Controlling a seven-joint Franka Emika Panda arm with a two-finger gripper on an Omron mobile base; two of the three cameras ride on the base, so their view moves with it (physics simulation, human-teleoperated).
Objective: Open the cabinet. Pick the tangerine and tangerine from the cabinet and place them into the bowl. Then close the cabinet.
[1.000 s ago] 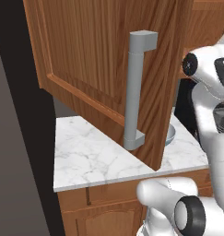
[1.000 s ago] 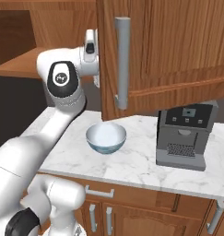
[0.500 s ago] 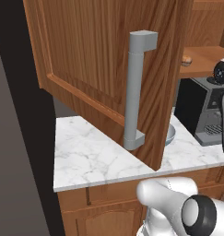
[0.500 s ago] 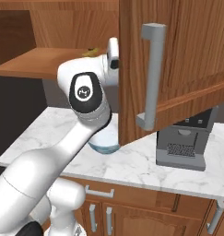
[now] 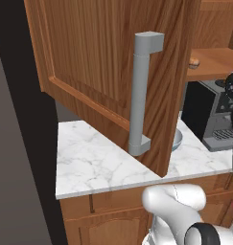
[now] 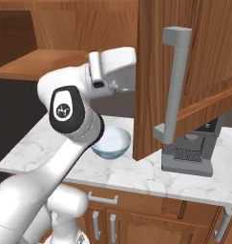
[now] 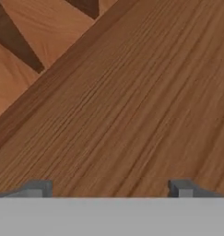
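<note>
Cabinet (image 5: 103, 62): reddish-brown wood, wall-mounted, its panelled door standing swung open out over the counter, with the long grey bar handle (image 5: 142, 93) running upright near the door's free edge; the same door is showing from the other side in the right base view (image 6: 203, 71), handle (image 6: 174, 86) facing the camera. Shelf (image 5: 214, 60): lying exposed behind the open door, carrying one small round orange tangerine (image 5: 194, 61) at its front edge; a second tangerine cannot be made out. Bowl (image 6: 111, 142): white inside, sitting on the marble counter (image 6: 31, 152) beneath the cabinet, just left of the door's lower corner and partly behind the arm's elbow; in the left base view a sliver of its rim (image 5: 177, 139) is peeking out from behind the door. Coffee machine (image 6: 189, 155): dark, standing on the counter to the right of the bowl, partly under the door. Gripper (image 7: 110, 188): fingertips (image 7: 37, 188) standing wide apart with nothing between them, facing close onto wood grain.
</note>
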